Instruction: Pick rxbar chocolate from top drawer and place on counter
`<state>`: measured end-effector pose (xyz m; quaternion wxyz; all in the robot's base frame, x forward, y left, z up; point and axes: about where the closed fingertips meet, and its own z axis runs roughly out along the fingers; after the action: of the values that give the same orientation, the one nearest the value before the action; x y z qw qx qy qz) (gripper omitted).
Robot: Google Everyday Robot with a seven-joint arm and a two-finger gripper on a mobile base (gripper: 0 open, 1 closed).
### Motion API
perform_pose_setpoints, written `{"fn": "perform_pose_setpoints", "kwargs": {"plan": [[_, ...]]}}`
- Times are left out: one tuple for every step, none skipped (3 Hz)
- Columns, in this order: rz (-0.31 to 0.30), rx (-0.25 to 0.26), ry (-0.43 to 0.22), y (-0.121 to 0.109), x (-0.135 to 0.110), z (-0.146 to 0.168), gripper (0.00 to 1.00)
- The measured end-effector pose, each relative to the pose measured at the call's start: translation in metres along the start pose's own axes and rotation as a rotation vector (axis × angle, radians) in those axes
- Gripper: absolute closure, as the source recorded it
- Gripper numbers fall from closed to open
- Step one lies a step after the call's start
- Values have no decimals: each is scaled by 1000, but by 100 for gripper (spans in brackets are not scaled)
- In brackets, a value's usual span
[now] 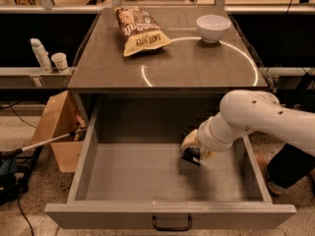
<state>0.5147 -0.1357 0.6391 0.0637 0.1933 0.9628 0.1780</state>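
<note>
In wide grey top drawer [138, 176], end effector [193, 151] sits at dark-wrapped flat rxbar chocolate [190, 158]; grip closed on it. Bar likely light, slick: pinch across width.

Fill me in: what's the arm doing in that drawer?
The robot's white arm reaches into the open top drawer, with its hand low over the drawer floor, right of the middle. The rxbar chocolate is the dark shape at the hand, held in the closed gripper. The counter above holds only a snack bag and a white bowl; no bar has been placed there yet.
</note>
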Motion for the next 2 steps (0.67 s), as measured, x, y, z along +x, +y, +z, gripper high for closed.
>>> {"fn": "perform_pose_setpoints", "kwargs": {"plan": [[-29, -163, 133, 9, -3, -28, 100], [-130, -310, 244, 16, -7, -54, 100]]}}
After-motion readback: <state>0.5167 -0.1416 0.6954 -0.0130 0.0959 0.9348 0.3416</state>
